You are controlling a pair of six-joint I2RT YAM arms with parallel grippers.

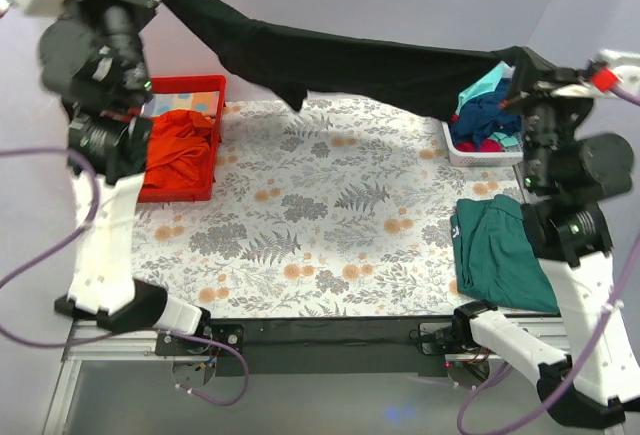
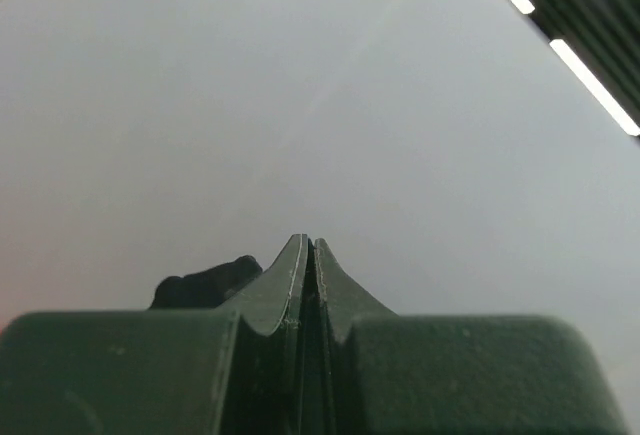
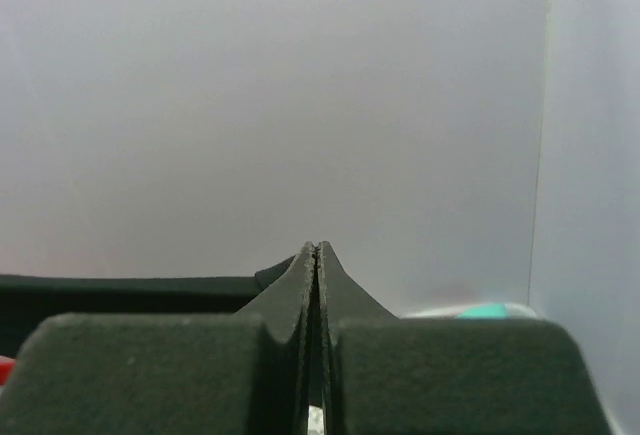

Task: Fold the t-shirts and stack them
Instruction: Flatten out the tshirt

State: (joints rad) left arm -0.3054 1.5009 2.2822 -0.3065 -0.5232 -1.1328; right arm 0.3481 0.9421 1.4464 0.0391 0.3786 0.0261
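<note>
Both ends of black t-shirt (image 1: 350,63) clamped, left fingers (image 2: 284,293), right fingers (image 3: 299,293); cloth stretched high above floral table (image 1: 300,220)

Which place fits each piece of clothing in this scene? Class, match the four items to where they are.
Items:
1 black cloth t-shirt
2 orange crumpled cloth
3 dark teal folded t-shirt
4 turquoise and navy crumpled shirts

Places:
A in the white plastic basket
B stretched in the air between the left gripper and right gripper
C in the red plastic bin
D flat on the floral-patterned table

Pairs: 1-B, 2-C, 3-D, 4-A
</note>
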